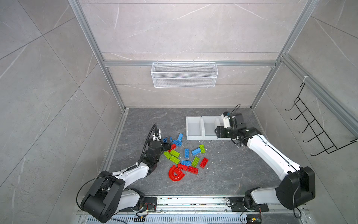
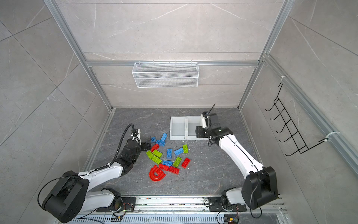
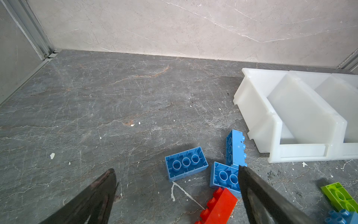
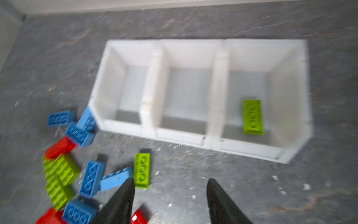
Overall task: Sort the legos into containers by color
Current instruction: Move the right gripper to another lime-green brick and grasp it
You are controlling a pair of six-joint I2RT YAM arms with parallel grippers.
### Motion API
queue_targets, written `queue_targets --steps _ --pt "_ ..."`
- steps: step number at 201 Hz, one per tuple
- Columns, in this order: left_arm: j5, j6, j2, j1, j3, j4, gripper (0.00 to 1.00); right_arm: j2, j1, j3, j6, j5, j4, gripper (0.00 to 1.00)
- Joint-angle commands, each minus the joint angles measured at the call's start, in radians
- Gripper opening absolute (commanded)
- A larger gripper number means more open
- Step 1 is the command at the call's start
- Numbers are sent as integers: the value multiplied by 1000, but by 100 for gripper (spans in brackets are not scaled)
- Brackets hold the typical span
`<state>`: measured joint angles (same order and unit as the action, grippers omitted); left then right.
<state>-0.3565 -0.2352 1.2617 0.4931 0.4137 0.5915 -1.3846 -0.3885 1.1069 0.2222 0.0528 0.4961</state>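
Right end effector [image 4: 170, 180] first: its two black fingers [image 4: 120, 201] stand apart with a clear gap and nothing between them, so it's open and empty. In both top views it hangs over the front edge of the row of three joined white plastic bins [image 4: 193, 48]. One lime green studded brick [image 4: 252, 116] lies flat on the floor of the end bin farthest from the pile. The right wrist view is pretty blurry, and in the top views the arm covers that bin.

Left end effector [image 3: 176, 168] is spread wide and holding nothing, down low over the dark grey marbled surface [image 3: 96, 97] at the left edge of the pile. One fingertip overlaps an upside-down blue brick [image 3: 222, 176]; can't tell if it actually touches. A second upside-down blue brick [image 3: 186, 163] lies just beside it, and a red brick [image 3: 219, 205] lies near that same finger.

The rest of the loose red, blue and lime green legos [image 1: 186, 153] are scattered on the surface between the arms, in front of the bins. The big red U-shaped arch piece [image 1: 175, 174] sits at the near edge of the pile.
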Motion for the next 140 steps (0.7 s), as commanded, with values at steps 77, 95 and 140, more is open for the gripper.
queue_targets --steps 77,95,140 --pt "-13 3 -27 -2 -1 44 100 -198 -295 -138 59 -146 -44 62" --pt "6 -2 -17 -2 -3 55 100 -234 -295 -114 58 -159 -35 62" --pt "-7 5 -33 -2 -2 42 100 -301 -292 -103 59 -212 -80 60"
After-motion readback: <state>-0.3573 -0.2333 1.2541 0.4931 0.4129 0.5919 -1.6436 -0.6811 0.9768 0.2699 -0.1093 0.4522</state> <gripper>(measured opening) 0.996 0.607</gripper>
